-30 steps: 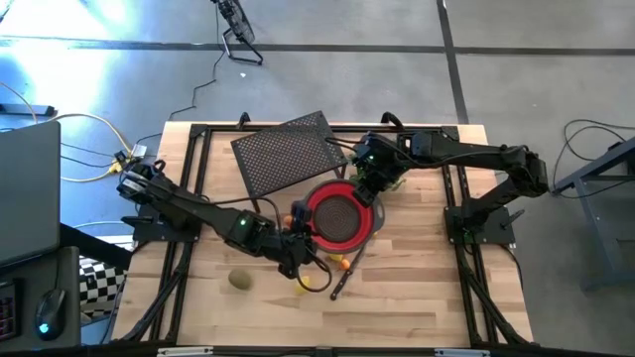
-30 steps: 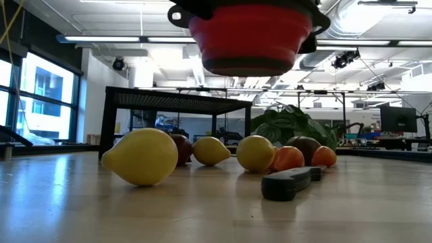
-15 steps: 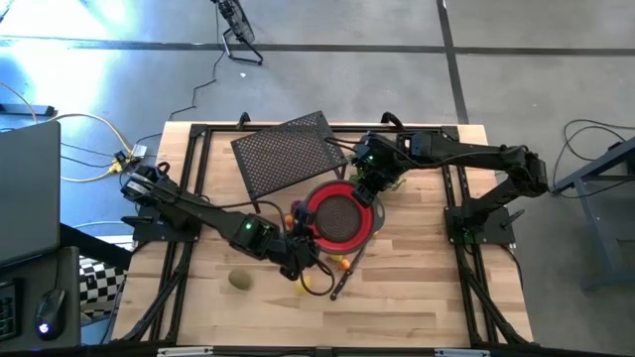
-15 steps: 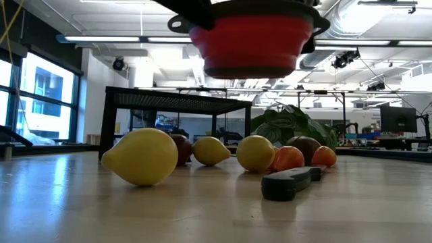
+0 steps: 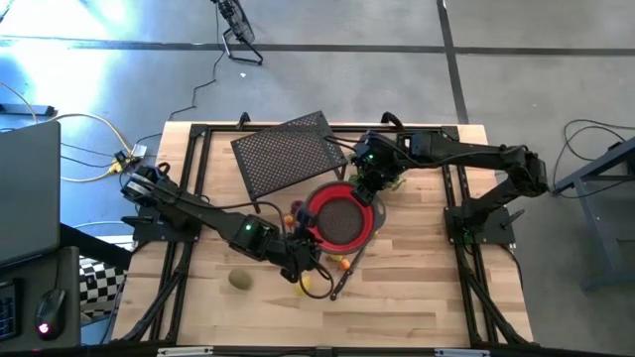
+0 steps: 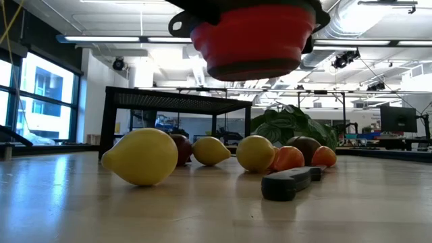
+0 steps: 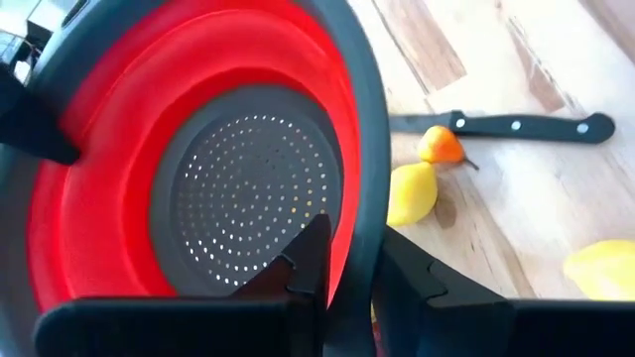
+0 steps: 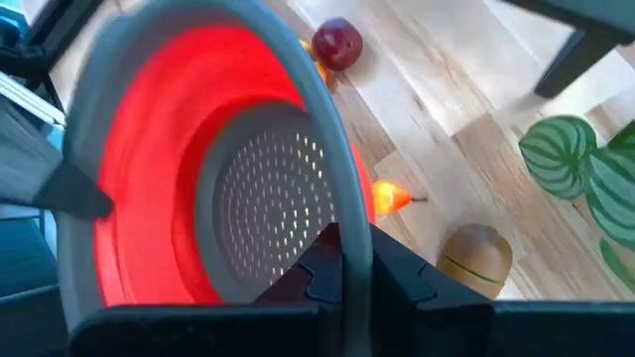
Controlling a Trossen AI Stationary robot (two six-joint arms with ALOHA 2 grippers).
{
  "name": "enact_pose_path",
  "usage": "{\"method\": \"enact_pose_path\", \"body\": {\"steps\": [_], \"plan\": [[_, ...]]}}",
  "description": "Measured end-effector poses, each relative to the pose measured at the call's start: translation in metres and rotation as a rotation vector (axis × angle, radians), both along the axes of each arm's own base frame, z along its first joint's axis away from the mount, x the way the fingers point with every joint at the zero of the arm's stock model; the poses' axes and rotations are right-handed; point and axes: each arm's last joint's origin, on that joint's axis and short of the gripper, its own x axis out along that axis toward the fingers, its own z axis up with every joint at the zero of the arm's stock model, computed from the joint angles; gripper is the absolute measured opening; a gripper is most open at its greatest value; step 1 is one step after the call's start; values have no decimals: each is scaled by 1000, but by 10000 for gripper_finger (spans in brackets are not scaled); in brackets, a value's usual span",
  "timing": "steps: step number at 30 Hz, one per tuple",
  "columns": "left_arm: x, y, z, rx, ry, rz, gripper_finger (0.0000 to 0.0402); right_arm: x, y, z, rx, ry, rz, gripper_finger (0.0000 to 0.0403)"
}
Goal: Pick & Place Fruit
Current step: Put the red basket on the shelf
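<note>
A red colander (image 5: 339,216) with a dark rim hangs in the air between both grippers, above the fruit in the low view (image 6: 253,40). My left gripper (image 5: 303,240) is shut on its near-left rim and my right gripper (image 5: 369,188) on its far-right rim. On the table lie fruit: lemons (image 6: 142,156) (image 6: 255,152), a dark red piece (image 8: 337,45), small orange ones (image 6: 289,158) (image 7: 440,146) and a kiwi-like oval (image 8: 476,256). Another greenish oval (image 5: 239,280) lies apart at the near left. My left gripper (image 7: 352,273) pinches the colander's dark rim (image 7: 365,213), one finger (image 7: 308,258) inside the bowl and one outside. It comes slanting down from the table's near left. The colander is lifted clear of the table. My right gripper (image 8: 352,268) pinches the opposite part of the rim (image 8: 349,213), one finger (image 8: 317,263) inside the bowl and one outside. It comes slanting down from the far right. The colander hangs clear, open side up.
A black-handled knife (image 5: 342,278) (image 6: 290,183) lies by the fruit toward the near edge. A black mesh rack (image 5: 288,154) stands at the far middle. A green leafy plant (image 6: 293,125) sits under my right arm. Bare wood lies along the near edge.
The colander has stayed lifted between both grippers and has shifted and tipped only a little in the low view.
</note>
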Motion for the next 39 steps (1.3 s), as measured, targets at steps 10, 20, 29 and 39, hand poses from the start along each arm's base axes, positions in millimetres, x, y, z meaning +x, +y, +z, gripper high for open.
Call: {"method": "enact_pose_path", "body": {"steps": [10,20,29,39], "plan": [[1,-1,1,-23,-16,7,25,2,-1,3,-14,-29,6,56],[1,0,1,-18,-13,5,23,0,-3,3,-26,-35,28,59],[1,0,0,-15,-10,5,23,0,-2,3,-48,-43,73,129],[0,0,-1,-26,0,5,18,-23,-16,27,27,-160,73,203]]}}
